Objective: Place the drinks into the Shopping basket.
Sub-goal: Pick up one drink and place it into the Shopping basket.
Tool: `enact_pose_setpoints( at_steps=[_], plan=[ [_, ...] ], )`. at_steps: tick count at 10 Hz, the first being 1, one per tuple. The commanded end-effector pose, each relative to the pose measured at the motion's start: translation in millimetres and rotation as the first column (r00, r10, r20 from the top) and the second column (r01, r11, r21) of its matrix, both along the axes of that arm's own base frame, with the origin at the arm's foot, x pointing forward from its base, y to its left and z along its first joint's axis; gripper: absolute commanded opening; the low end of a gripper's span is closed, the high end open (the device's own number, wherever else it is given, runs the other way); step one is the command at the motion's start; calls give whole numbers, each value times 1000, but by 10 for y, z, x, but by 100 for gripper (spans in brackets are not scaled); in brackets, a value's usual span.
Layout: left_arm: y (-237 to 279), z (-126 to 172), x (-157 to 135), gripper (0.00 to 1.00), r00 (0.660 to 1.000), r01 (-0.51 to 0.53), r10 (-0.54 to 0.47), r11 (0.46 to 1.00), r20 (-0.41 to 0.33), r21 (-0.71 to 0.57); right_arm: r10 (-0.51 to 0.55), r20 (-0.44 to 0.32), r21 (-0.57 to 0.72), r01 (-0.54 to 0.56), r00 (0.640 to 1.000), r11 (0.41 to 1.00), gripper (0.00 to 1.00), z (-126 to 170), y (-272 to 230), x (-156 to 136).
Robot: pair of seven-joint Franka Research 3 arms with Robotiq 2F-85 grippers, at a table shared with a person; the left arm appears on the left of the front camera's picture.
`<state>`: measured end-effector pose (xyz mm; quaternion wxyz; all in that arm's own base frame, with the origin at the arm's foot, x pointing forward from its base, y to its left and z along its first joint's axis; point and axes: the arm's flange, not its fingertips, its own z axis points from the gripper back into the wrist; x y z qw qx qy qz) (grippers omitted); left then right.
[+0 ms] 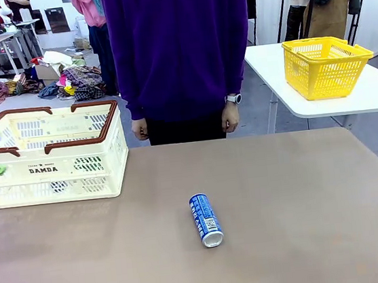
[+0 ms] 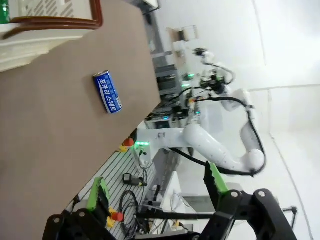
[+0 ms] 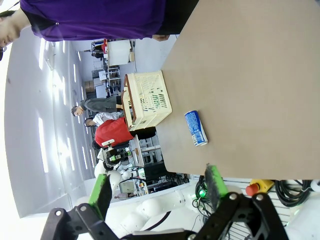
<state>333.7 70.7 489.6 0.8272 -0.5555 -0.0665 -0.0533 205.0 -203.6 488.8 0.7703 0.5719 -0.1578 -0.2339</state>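
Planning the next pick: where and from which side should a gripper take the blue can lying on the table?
Probably across the middle of its round body, coming straight down. The blue can lies on its side, alone on the brown table, silver top toward the robot, so jaws should straddle its width, not its ends.

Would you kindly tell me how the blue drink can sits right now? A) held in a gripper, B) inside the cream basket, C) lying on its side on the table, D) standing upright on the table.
C: the blue can lies on its side on the bare brown table, apart from the cream basket.
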Motion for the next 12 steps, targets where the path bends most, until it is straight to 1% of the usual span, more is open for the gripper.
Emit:
enact_pose_setpoints(
  at_steps=[1,2,3,4,5,6,7,11,12],
  plan=[
    [-1091,317,-123,100,999,19,-13,989,-39,149,-8,9,24,8,1000,1000,100,47,-3,20],
    [-1538,290,-145,100,995,85,-73,977,-69,196,-8,9,24,8,1000,1000,100,47,-3,20],
    [-2021,139,-196,100,979,190,-164,949,-122,251,-8,9,24,8,1000,1000,100,47,-3,20],
    [-2381,-35,-366,100,933,345,-300,901,-196,263,-8,9,24,8,1000,1000,100,47,-3,20],
    [-2662,-178,-462,100,932,353,-312,898,-187,263,-8,9,24,8,1000,1000,100,47,-3,20],
    [-2832,-314,-447,100,947,315,-279,907,-161,279,-8,9,24,8,1000,1000,100,47,-3,20],
    [-2619,-38,-570,100,944,322,-282,905,-173,279,-8,9,24,8,1000,1000,100,47,-3,20],
    [-2619,-38,-570,100,944,322,-282,905,-173,279,-8,9,24,8,1000,1000,100,47,-3,20],
    [-2633,-73,-525,100,946,317,-282,907,-161,277,-8,9,24,8,1000,1000,100,47,-3,20]
  ],
)
